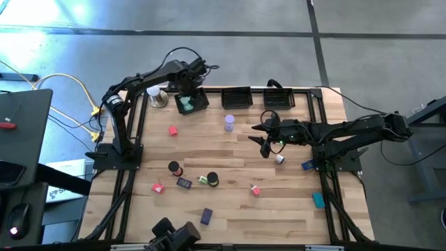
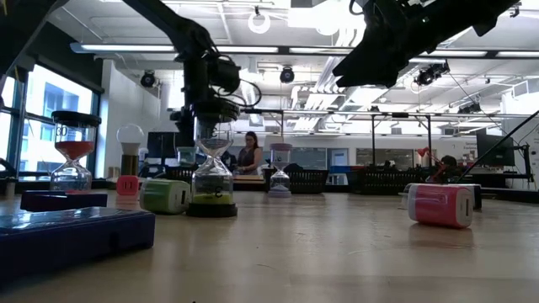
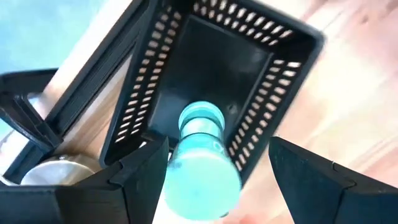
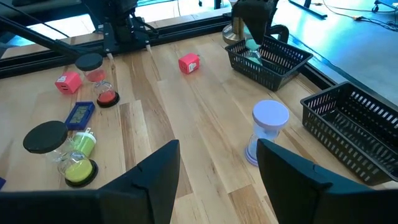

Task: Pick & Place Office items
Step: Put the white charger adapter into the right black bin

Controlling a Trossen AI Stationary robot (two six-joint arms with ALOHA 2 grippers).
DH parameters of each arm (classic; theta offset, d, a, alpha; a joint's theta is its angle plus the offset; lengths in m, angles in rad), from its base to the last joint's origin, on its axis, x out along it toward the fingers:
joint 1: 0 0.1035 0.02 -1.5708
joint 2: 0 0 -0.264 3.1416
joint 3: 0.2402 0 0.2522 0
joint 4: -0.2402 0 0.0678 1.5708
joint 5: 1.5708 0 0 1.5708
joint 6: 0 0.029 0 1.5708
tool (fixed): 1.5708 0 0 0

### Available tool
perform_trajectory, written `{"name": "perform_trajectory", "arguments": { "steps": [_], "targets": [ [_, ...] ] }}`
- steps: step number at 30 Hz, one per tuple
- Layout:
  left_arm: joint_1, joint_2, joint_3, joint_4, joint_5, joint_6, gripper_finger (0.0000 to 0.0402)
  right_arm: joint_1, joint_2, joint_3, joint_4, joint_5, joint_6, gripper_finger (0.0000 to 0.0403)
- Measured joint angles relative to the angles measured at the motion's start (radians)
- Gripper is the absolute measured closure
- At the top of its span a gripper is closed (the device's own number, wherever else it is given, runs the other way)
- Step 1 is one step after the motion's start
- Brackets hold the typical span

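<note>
A teal hourglass-shaped cylinder sits tilted inside the far-left black tray, with its far end on the tray floor. My left gripper hangs open just above that tray, pointing steeply down, one finger on each side of the cylinder. Right of the table's middle, my right gripper hovers open above the wood with nothing between its fingers. A lilac hourglass stands ahead of it. Pink, blue and teal blocks and more hourglasses lie scattered on the near half of the table. My left gripper: one finger stands close against the teal cylinder's near end, and I cannot tell whether it touches. Between the cylinder and the other finger there is a clear gap. The cylinder rests in the tray.
Two more black trays line the far edge. A white ball on a metal base stands left of the first tray. On the table lie pink blocks, a green hourglass and a teal block.
</note>
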Motion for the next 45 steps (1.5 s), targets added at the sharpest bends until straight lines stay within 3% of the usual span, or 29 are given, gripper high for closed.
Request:
{"name": "perform_trajectory", "arguments": {
  "steps": [7,10,18,23,26,30,36,45],
  "targets": [
    [-0.053,0.000,0.087,-0.043,-0.172,0.057,0.0131,0.000,0.000,0.000,-0.002,0.000,0.000,0.0202],
    [-0.086,-0.003,0.144,-0.097,-0.195,0.052,0.0131,0.000,0.000,0.000,-0.002,0.000,0.000,0.0202],
    [-0.198,-0.094,0.219,-0.186,-0.181,-0.038,0.0131,0.000,0.000,0.000,-0.011,-0.003,-0.008,0.0202],
    [-0.261,-0.155,0.219,-0.315,-0.058,-0.075,0.0131,0.000,0.000,0.000,-0.049,-0.007,-0.001,0.0202],
    [-0.293,-0.172,0.215,-0.344,-0.008,-0.077,0.0131,0.000,0.000,0.000,-0.089,-0.067,0.008,0.0202],
    [-0.342,-0.214,0.140,-0.345,0.008,-0.124,0.0131,0.001,0.000,0.000,-0.131,-0.180,0.021,0.0202],
    [-0.406,-0.321,-0.010,-0.302,-0.016,-0.210,0.0131,0.000,0.000,0.000,-0.253,-0.240,0.071,0.0202],
    [-0.522,-0.548,-0.380,0.186,-0.072,-0.237,0.0131,0.000,0.000,0.000,-0.422,-0.387,0.224,0.0202]
  ]
}}
